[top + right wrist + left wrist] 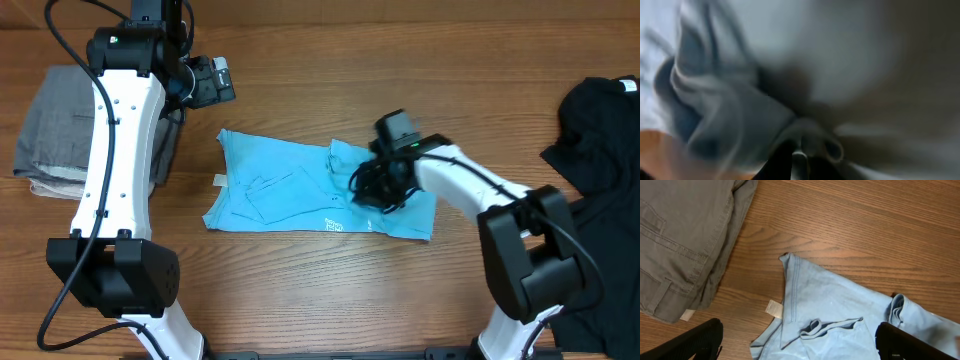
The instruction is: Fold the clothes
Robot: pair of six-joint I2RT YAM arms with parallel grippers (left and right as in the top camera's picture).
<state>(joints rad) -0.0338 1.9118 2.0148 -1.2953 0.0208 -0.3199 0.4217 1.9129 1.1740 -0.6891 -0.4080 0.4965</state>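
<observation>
The light blue T-shirt point(290, 190) lies rumpled and partly folded over at the table's middle, with white lettering point(333, 225) near its front edge and a white label point(219, 180) at its left edge. My right gripper point(378, 188) is down on the shirt's right part. The blurred right wrist view shows it point(800, 159) starting to open at a fold of the blue cloth point(740, 100). My left gripper point(212, 85) hovers beyond the shirt's far left corner. It is open wide and empty point(800, 347), above bare wood.
A folded grey garment point(60, 120) lies at the left under the left arm and also shows in the left wrist view point(680, 240). A black garment point(600, 130) lies at the right edge. Bare wood surrounds the shirt.
</observation>
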